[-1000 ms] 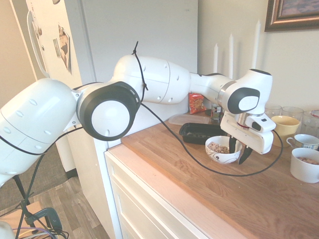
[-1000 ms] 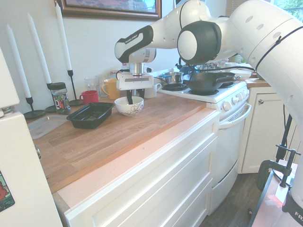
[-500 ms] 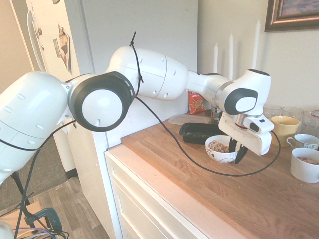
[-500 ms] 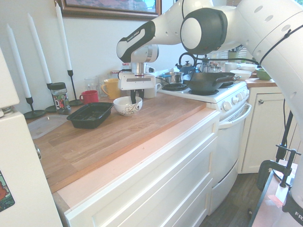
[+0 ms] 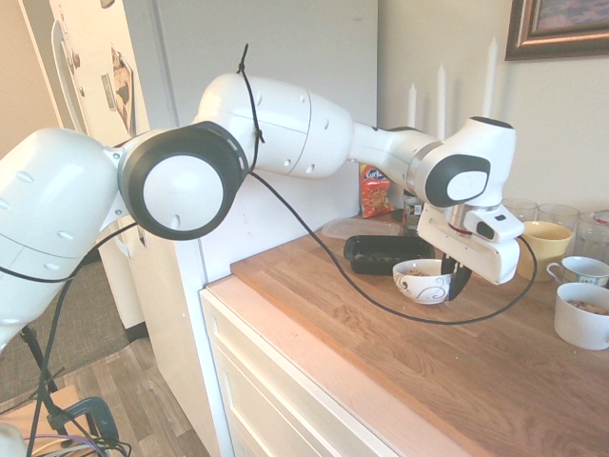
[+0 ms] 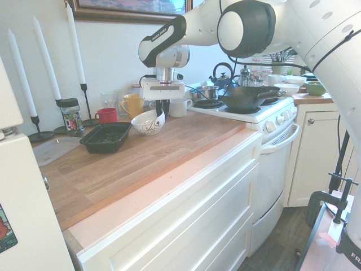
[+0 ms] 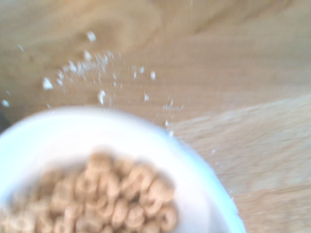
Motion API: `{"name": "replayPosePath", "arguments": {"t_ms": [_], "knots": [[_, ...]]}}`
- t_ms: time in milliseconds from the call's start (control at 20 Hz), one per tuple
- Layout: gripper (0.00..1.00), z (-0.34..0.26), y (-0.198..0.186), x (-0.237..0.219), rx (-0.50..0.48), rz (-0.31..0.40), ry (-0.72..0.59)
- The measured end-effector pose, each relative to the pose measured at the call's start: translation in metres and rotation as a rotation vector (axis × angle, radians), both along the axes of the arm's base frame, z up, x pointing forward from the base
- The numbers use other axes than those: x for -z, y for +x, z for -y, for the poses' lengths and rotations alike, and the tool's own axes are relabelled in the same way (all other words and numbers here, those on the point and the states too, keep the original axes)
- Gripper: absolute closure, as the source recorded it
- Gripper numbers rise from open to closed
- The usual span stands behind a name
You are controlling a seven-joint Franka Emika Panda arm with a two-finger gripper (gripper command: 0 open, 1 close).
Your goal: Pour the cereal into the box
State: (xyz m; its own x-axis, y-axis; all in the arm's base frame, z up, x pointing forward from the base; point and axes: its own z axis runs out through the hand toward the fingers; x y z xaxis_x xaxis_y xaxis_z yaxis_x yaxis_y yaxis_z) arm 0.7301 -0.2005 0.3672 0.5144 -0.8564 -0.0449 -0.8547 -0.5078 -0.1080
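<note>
The cereal is a heap of tan rings inside a white swirl-patterned bowl. My gripper is shut on the bowl's rim on the side away from the box. The bowl hangs just above the wooden counter, slightly tilted. The box, a shallow black tray, lies on the counter right beside the bowl, toward the wall with the candles. Nothing shows inside the box.
A white cup with similar bits, a yellow mug and a small cup stand beyond the bowl. A red mug, candlesticks, a clear container and a stove with a pan surround the counter. Crumbs lie on the wood.
The fingers closed on the bowl's rim. The arm has raised the bowl off the counter and carried it a little toward the black box, tilting it slightly.
</note>
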Motion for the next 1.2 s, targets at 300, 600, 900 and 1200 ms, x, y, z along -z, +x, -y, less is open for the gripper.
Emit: {"name": "replayPosePath", "arguments": {"t_ms": [300, 600, 900, 1200], "knots": [[1.0, 0.001, -0.002, -0.027, 0.002, 0.033, -0.011], [1.0, -0.039, -0.003, -0.093, -0.039, 0.086, -0.074], [1.0, -0.112, 0.008, -0.097, -0.075, 0.07, -0.161], [1.0, -0.146, 0.015, -0.102, -0.08, 0.072, -0.302]]}}
